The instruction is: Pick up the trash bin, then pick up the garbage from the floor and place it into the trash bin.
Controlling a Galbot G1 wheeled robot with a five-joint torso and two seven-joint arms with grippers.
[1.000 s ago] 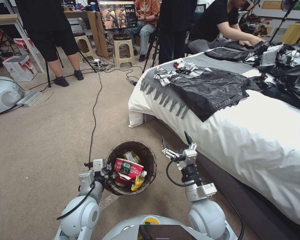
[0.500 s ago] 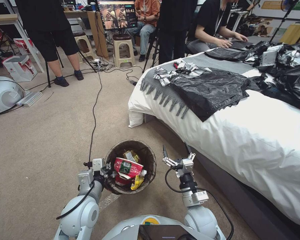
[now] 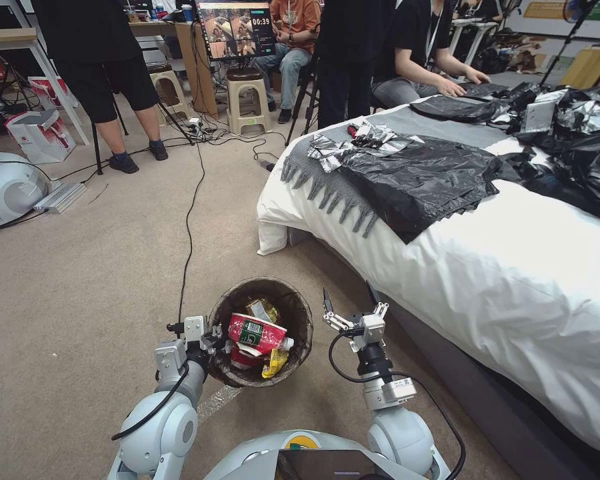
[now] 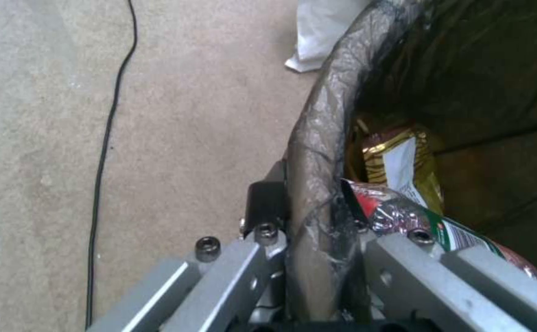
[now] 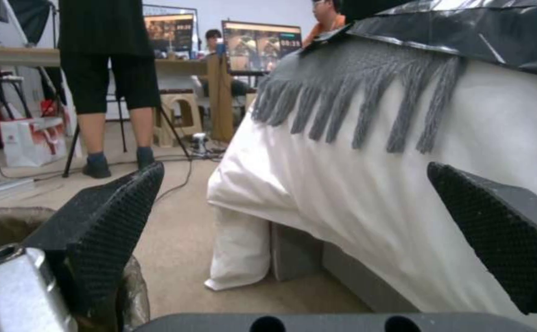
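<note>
left gripper (image 3: 210, 341): fingers clamp rim of round, dark-lined plastic trash bin (image 3: 293, 303) | right gripper (image 3: 351, 301): fingers spread, between bin and white bed (image 3: 513, 280) edge

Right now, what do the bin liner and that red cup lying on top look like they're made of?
The liner over the trash bin rim looks like thin, glossy dark plastic film: it crinkles and catches light where the left gripper clamps it. The red-and-white cup looks like coated paper, judging by its crushed folds and printed label, though a foil-like shine leaves that open. The right gripper is open beside the bin.
</note>
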